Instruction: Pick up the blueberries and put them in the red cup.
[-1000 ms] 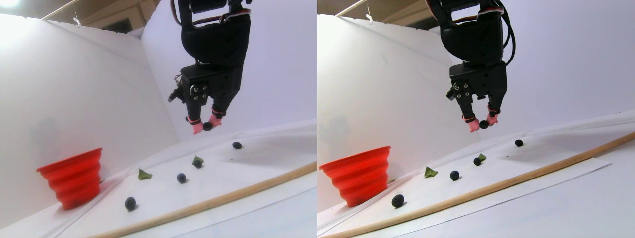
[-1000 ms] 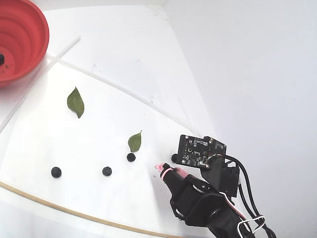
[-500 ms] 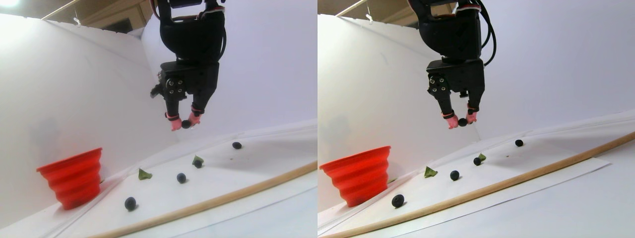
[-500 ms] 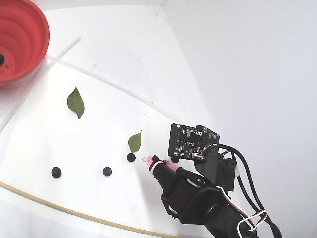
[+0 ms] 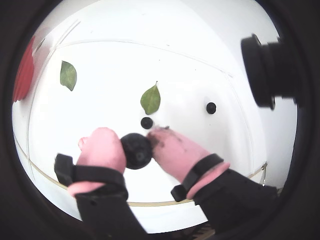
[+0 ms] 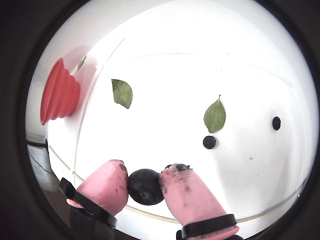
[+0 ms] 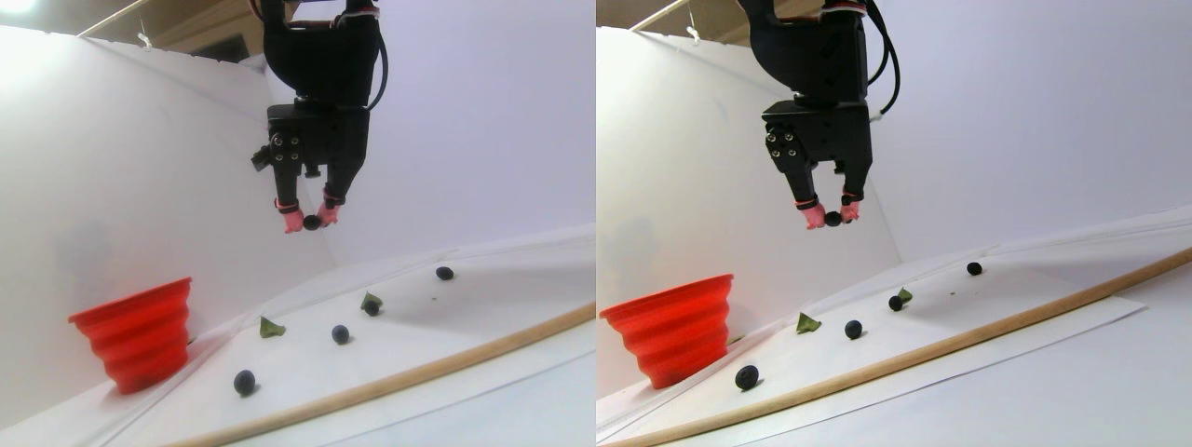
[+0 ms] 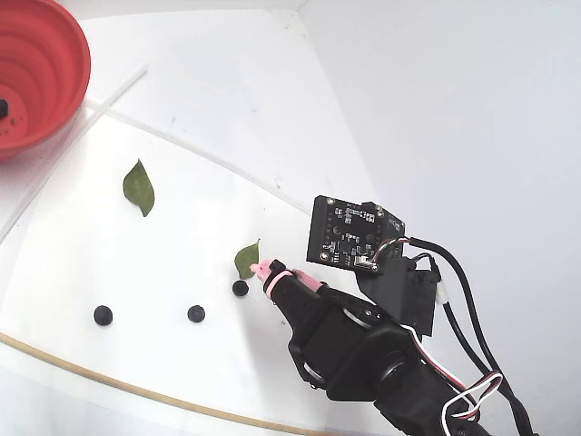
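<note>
- In the fixed view the red cup (image 8: 36,68) sits at the upper left corner, and only here can its inside be seen: one dark berry (image 8: 3,108) lies on its stepped rings at the picture's left edge.
- The stereo pair view shows the cup from the side instead, standing on the white sheet (image 7: 410,326), with the gripper (image 7: 310,222) hanging well above the sheet and to the right of the cup.
- Right of the cup in the fixed view lie a green leaf (image 8: 138,187), then three loose blueberries (image 8: 196,313) in a row near a second leaf (image 8: 246,259).
- The stereo pair view shows a fourth loose berry (image 7: 445,273) farthest right, which the arm covers in the fixed view.
- Both wrist views give the close detail: a held blueberry (image 5: 136,150) is pinched between the two pink fingertips (image 5: 102,149), touching both, so the jaws are closed on it.
- A wooden strip (image 7: 447,358) edges the sheet nearest the stereo camera.
</note>
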